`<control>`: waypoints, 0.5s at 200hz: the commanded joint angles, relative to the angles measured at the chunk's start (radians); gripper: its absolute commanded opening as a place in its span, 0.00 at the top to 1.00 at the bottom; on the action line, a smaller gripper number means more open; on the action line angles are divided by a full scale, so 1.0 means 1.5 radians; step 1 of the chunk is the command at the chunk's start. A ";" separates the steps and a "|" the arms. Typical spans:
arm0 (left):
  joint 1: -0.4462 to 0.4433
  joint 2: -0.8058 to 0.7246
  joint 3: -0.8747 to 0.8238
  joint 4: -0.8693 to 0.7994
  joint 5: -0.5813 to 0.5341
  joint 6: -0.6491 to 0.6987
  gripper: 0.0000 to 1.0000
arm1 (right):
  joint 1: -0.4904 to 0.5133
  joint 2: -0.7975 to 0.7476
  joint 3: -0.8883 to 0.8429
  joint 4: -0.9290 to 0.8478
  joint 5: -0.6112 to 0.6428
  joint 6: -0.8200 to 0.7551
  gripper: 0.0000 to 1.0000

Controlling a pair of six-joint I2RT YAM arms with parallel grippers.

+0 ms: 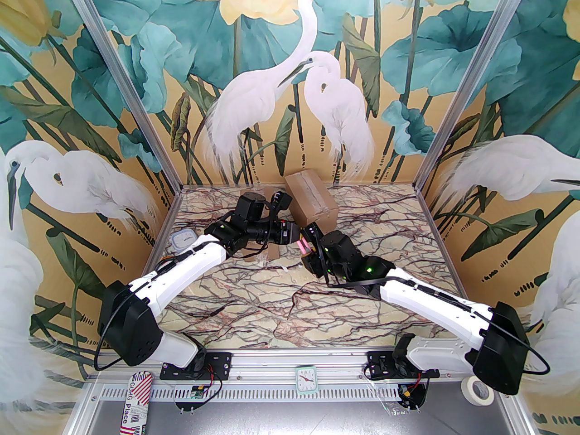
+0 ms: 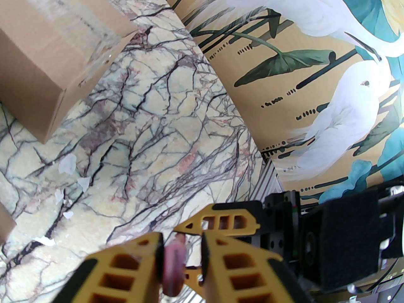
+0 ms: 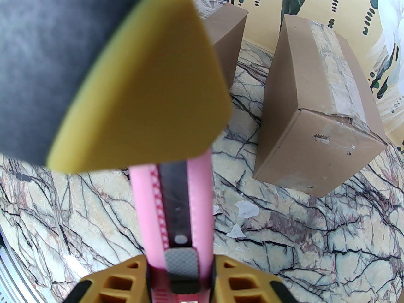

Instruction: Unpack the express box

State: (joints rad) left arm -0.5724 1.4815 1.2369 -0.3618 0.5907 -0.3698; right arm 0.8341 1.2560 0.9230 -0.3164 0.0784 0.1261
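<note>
Cardboard box [image 3: 318,112] beyond pink knife [image 3: 176,207]; second box [image 3: 225,36], paper scraps [image 3: 247,208] around.

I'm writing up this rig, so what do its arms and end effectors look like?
The left arm and right arm have white shells, black joints, small green lights and looping black cables. The left end effector and right end effector have yellow, cut-out fingers with black pads.

A striped paper strip [image 1: 134,401] on the metal ledge [image 1: 272,397] at the near edge carries the word "Place", after letters that look like "GURG". The numerals on the small clock [image 1: 306,379] are too small to read.
</note>
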 commanded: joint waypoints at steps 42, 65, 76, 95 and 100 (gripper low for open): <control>-0.003 -0.006 0.037 0.016 0.016 -0.008 0.88 | 0.002 -0.024 0.008 0.033 -0.002 -0.008 0.64; -0.003 -0.005 0.058 0.037 0.003 -0.022 0.91 | 0.000 -0.052 0.004 0.031 -0.002 -0.011 0.42; -0.002 -0.003 0.071 0.049 -0.009 -0.028 0.92 | -0.004 -0.078 -0.009 0.042 -0.003 0.004 0.30; -0.001 0.007 0.098 0.082 -0.027 -0.049 0.93 | -0.022 -0.145 -0.060 0.110 -0.022 0.054 0.19; -0.001 0.013 0.109 0.091 -0.031 -0.056 0.93 | -0.028 -0.165 -0.075 0.133 -0.022 0.075 0.19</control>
State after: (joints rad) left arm -0.5720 1.4815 1.3266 -0.3267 0.5846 -0.4015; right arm 0.8230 1.1255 0.8864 -0.2474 0.0689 0.1417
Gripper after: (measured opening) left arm 0.150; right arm 0.783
